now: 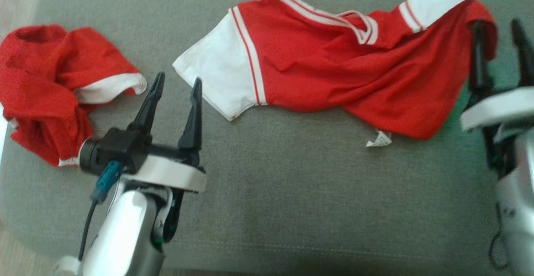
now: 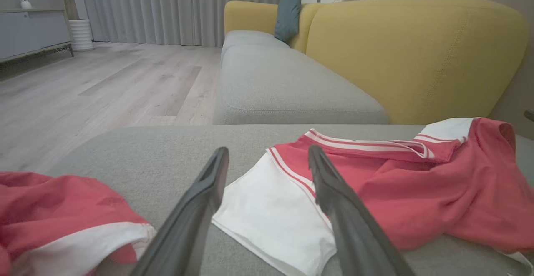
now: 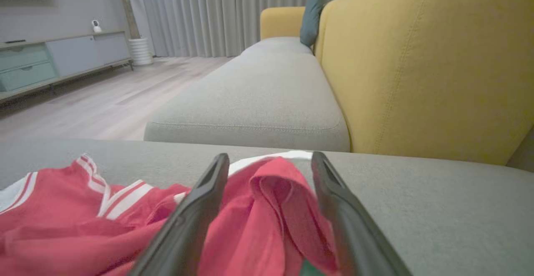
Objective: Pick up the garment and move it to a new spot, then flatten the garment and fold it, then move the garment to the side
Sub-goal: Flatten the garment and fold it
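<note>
The shirt point(image 1: 325, 67) lies crumpled across the grey cushion point(image 1: 292, 184), running from the middle toward my right. One white sleeve point(image 1: 221, 76) is spread flat at the near left end, and the other end is bunched up by my right tool point(image 1: 497, 26).

That tool stands wide. In the right wrist view a loose red fold point(image 3: 271, 201) rises between its two fingers, but they are not pinching it, so I hold nothing there. My left tool point(image 1: 178, 80) is also wide and empty. It hovers just short of the flat sleeve, with a separate red heap point(image 1: 46, 84) off to its left.

I judge the shirt to be light, thin mesh cloth, limp and rather slick. It will sag from wherever I pinch it, and it will drag wrinkles along instead of sliding as one piece. It is not fragile, but a shallow grip on a single layer could slip out.

To flatten it I would take two well-separated points and pull them apart. The left tool could take the outer edge of the white sleeve or the shoulder seam beside it. The right tool could take the bunched red end, catching the edge itself, not the puffed middle of the fold. The striped collar point(image 1: 358, 26) and the small label point(image 1: 379, 139) at the lower edge tell me which edge is which.
</note>
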